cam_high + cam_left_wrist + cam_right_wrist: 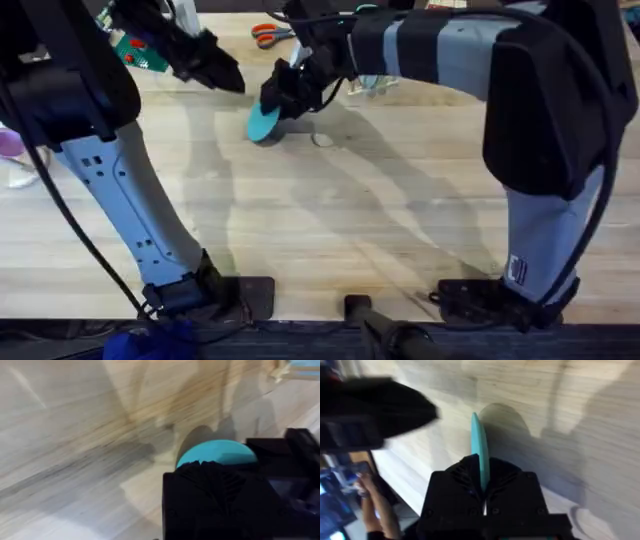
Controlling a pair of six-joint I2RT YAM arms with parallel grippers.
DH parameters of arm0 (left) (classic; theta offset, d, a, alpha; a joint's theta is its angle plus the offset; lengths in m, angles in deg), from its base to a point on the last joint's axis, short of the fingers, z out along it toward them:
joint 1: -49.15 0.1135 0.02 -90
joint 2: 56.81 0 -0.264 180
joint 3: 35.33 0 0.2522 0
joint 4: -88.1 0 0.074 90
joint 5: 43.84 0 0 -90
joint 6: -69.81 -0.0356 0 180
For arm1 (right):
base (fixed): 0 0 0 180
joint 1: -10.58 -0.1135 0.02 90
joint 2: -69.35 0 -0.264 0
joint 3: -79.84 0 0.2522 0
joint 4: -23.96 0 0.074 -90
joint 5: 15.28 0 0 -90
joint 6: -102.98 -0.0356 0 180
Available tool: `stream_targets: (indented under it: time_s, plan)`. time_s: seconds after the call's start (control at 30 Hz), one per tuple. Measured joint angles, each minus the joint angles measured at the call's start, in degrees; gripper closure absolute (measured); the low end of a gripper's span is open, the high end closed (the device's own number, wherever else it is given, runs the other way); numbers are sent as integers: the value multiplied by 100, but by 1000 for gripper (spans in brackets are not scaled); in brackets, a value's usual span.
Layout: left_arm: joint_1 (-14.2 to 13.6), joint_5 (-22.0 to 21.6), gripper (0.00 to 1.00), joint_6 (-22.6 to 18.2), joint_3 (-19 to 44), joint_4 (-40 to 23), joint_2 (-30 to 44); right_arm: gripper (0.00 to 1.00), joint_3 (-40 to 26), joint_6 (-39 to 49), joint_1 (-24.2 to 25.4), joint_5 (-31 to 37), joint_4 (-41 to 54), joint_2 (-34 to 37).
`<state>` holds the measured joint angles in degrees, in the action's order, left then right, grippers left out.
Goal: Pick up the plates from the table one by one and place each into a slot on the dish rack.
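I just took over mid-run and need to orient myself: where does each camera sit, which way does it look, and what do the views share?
Overhead: fixed above the arm bases, looking down and forward over the table; both arms show, the right gripper clamping the teal plate.
Left wrist: on the left arm, facing the tabletop; a black gripper blocks the lower frame with the teal plate behind it.
Right wrist: on the right arm, looking along its fingers, which pinch the plate edge-on.
Shared: all three see the teal plate and wood tabletop.

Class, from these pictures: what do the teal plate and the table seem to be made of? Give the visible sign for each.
Teal plate: probably plastic; thin, even edge, flat uniform colour, matte.
Table: light wood or wood veneer; long plank grain lines, low sheen.
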<state>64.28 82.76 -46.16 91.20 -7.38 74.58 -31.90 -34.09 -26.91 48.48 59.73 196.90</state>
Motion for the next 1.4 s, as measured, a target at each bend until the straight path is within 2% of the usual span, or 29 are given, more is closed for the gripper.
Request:
stream_targets:
  time_s: [0.13, 0.3, 0.47, 0.6, 0.83, 1.13, 1.4]
  plan:
    - [0, -2, 961, -158, 613, -363, -40, 969, 0, 655, 91, 136, 464, -181]
    - [0, -39, 961, -247, 698, -506, -412, 969, 2, 1434, 189, 581, 1112, -663]
    - [-20, -121, 961, -284, 698, -554, -1202, 969, 2, 2148, 242, 1111, 1604, -1205]
    - [-152, -319, 961, -305, 709, -631, -1987, 969, 2, 2607, 242, 1475, 1965, -1541]
    - [-806, -974, 960, -167, 720, -745, -3081, 969, 2, 3251, 242, 2057, 2522, -2177]
    - [-1766, -2208, 961, 468, 720, -1145, -3801, 969, 2, 4272, 276, 3001, 3201, -3257]
    - [-2354, -2732, 961, 1090, 720, -1198, -4256, 972, 2, 4687, 916, 3355, 3535, -3956]
